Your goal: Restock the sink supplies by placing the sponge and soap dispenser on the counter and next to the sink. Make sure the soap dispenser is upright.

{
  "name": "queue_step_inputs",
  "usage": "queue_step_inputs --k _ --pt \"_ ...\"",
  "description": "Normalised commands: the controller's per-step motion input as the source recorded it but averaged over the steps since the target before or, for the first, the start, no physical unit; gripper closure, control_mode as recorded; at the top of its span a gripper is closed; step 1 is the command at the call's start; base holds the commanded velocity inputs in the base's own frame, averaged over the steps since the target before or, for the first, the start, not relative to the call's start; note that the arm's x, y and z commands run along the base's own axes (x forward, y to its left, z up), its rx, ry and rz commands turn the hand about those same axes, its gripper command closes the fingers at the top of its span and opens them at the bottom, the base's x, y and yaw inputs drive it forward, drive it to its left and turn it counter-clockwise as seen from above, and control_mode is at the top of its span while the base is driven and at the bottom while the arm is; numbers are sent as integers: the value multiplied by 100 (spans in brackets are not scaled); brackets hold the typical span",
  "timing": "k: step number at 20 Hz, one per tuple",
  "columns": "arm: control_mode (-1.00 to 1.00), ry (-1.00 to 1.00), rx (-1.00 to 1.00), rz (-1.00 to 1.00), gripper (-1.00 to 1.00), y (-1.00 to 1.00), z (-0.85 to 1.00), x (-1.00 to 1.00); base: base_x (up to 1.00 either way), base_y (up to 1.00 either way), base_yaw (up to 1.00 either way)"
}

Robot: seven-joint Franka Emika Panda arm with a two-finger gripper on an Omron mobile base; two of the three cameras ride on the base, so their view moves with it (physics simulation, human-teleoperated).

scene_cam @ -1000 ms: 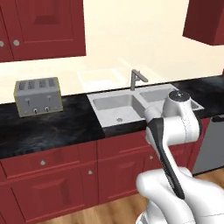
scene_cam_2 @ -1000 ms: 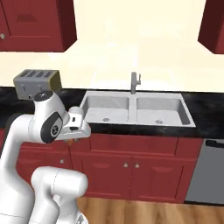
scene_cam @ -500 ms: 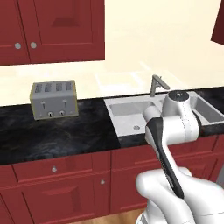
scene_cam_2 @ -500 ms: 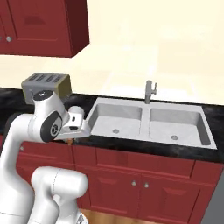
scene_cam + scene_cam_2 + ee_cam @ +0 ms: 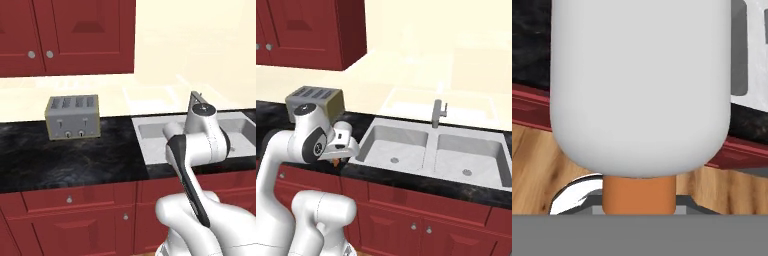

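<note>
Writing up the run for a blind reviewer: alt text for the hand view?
A white soap dispenser looms close to the camera, its orange-brown pump top pointing down toward the tool. Behind it lie wood floor, a strip of red cabinets, black counter and an edge of the pale sink.

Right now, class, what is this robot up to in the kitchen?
The white arm is carrying the small white soap bottle with the orange-brown pump top, its fingers shut on it close to the camera. In the right base view the hand hangs at the front edge of the black veined stone counter, left of the pale double-basin sink. The silver toaster stands further left. The bottle is not yet set down.
</note>
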Motion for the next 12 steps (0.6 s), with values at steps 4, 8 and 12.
queue_step_inputs --k 4,8,12 --pt "-100 19 -1 7 100 26 0 70 13 6 3" --pt "-100 43 -8 11 100 44 0 100 0 0 0" --pt "-100 43 -17 15 100 51 0 80 0 0 0"
